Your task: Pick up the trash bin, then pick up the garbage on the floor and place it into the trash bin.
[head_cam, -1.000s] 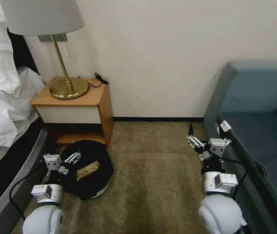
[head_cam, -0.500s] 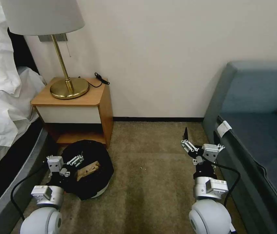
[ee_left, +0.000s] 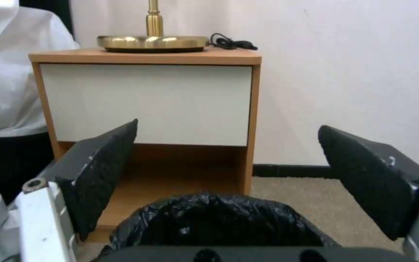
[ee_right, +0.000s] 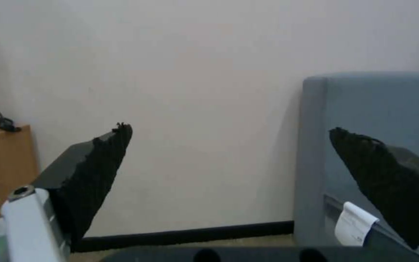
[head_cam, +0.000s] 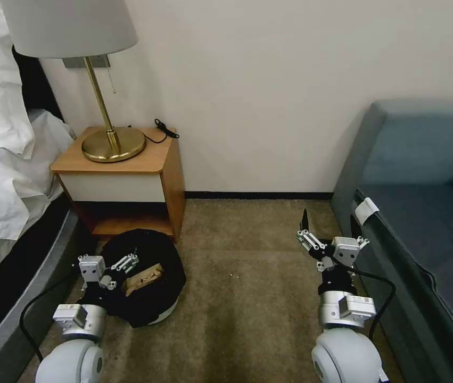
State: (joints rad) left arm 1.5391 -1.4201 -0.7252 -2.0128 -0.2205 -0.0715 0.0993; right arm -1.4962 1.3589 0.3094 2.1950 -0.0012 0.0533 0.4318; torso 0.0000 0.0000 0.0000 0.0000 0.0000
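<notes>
Trash bin [head_cam: 151,314] half-hidden behind left end effector [head_cam: 110,264]

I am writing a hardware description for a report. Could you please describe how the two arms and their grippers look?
Both arms end in rounded white shells with silver metal wrist collars and a looping black cable. The left gripper and right gripper have pale grey blocks with silver linkages. Their fingers are black wedges with rough textured pads, tapering to points.
</notes>
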